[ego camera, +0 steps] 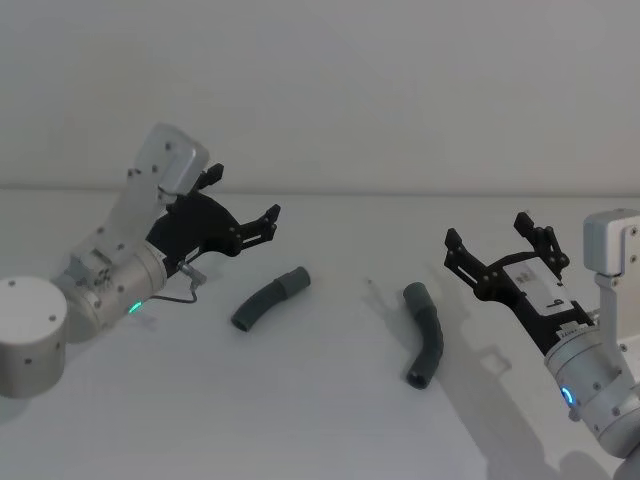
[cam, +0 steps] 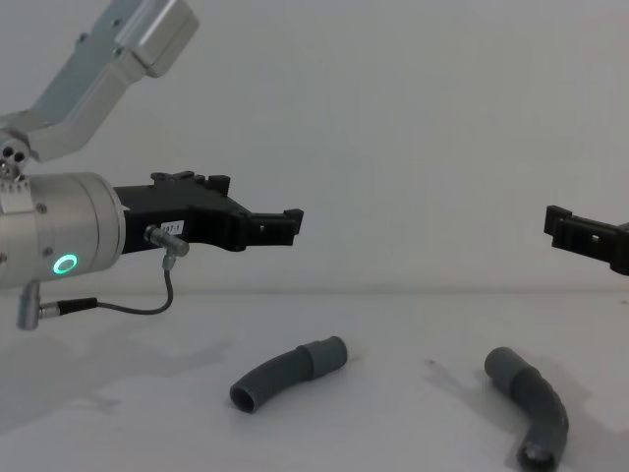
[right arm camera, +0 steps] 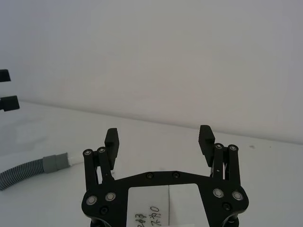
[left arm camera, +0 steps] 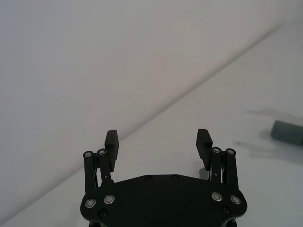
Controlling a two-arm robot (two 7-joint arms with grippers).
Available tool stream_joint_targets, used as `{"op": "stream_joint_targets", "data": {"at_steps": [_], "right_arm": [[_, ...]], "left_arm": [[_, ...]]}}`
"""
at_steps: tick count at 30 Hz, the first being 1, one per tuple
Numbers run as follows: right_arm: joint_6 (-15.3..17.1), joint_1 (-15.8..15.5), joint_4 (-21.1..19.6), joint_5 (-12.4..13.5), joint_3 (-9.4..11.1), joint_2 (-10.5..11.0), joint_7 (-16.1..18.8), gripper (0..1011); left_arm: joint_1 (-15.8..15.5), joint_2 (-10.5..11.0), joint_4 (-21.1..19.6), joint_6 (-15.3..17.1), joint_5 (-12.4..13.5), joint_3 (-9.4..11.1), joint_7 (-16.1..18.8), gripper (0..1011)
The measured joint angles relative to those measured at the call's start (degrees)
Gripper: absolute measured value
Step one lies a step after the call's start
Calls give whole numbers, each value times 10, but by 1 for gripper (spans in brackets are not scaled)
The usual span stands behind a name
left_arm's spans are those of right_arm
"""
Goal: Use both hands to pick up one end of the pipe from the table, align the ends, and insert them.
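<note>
**Grippers wide open, both pipe pieces waiting on the table**

Two hose pieces lie well apart on the table (ego camera: pixel 330 420). The left piece (ego camera: pixel 268 298) sits at five o'clock from the left gripper (ego camera: pixel 243 198), its cuff (ego camera: pixel 296 280) pointing to two o'clock. The right piece (ego camera: pixel 427 335) lies at eight o'clock from the right gripper (ego camera: pixel 487 230). Both grippers hover with fingers spread wide, holding nothing.

These pieces look light, and the ribbed middles will likely flex. I'd take each just behind its smooth cuff, where it seems stiffer and the end can be steered. That smooth plastic may slip, mind.

The chest view adds what the head view can't: both grippers hang well above the table. The right wrist view catches a ribbed hose end with a pale tip (right arm camera: pixel 73 159); I can't tell which piece it belongs to.
</note>
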Motion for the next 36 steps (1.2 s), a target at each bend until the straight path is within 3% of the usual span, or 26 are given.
{"op": "stream_joint_targets", "data": {"at_steps": [6, 14, 22, 36], "right_arm": [[0, 0, 0, 0, 0, 0, 0, 1001], [0, 0, 0, 0, 0, 0, 0, 1001], [0, 0, 0, 0, 0, 0, 0, 1001], [0, 0, 0, 0, 0, 0, 0, 1001]], "left_arm": [[-37, 10, 22, 40, -14, 11, -61, 1001], [-61, 18, 45, 72, -23, 24, -108, 1001], [-74, 18, 64, 84, -24, 32, -128, 1001], [-82, -1, 93, 94, -18, 44, -137, 1001]]}}
